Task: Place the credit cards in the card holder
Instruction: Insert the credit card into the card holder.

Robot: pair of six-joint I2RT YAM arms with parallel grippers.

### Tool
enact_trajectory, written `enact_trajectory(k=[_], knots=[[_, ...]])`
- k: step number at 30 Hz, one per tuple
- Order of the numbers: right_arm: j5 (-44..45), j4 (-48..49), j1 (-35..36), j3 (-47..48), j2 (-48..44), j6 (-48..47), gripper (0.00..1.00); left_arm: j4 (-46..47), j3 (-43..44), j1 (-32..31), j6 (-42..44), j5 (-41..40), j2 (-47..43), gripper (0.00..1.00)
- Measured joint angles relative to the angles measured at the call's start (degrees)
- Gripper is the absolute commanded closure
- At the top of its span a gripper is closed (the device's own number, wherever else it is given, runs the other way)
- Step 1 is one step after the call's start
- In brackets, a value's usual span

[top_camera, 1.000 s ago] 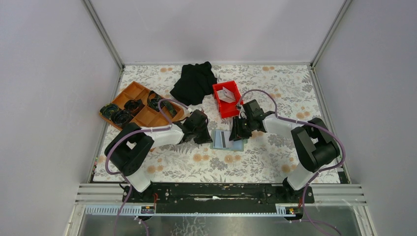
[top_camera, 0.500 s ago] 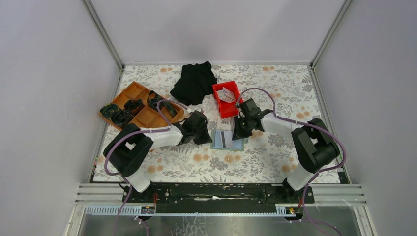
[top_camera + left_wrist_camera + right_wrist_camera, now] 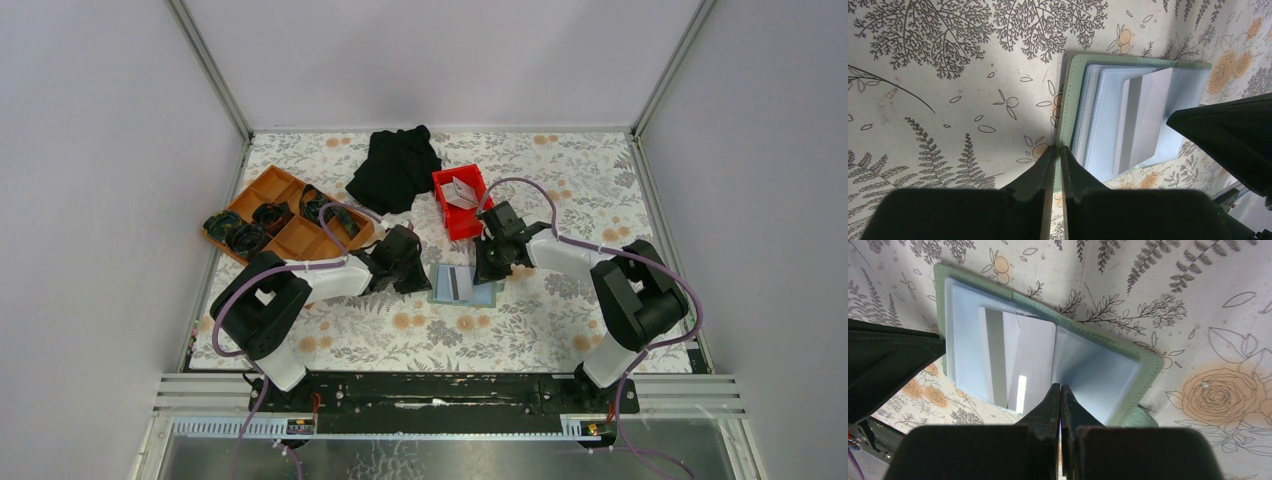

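The card holder [image 3: 480,293] lies open on the table between the arms, grey-green outside and pale blue inside. A light grey credit card [image 3: 457,284] with a dark stripe lies on its left half, also seen in the left wrist view [image 3: 1143,120] and the right wrist view [image 3: 1030,350]. My left gripper [image 3: 424,282] is shut on the holder's thin green left edge [image 3: 1068,110]. My right gripper [image 3: 484,274] is shut with nothing seen between its jaws, tips over the holder's right part, beside the card's edge. More white cards [image 3: 461,191] lie in the red bin.
A red plastic bin [image 3: 466,226] stands just behind the right gripper. An orange compartment tray [image 3: 268,191] with dark items sits at the back left. A black cloth [image 3: 395,165] lies at the back centre. Walls close in the table on three sides.
My right gripper has barely moved, still over the holder's right part. The left gripper and the holder have stayed put.
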Motion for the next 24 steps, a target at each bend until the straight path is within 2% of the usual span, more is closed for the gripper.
enact_trajectory(k=[24], knots=[[-0.1, 0.1, 3.3, 0.1, 1.4, 0.5, 1.00, 1.9, -1.4, -0.4, -0.5, 0.0, -0.6, 0.87]])
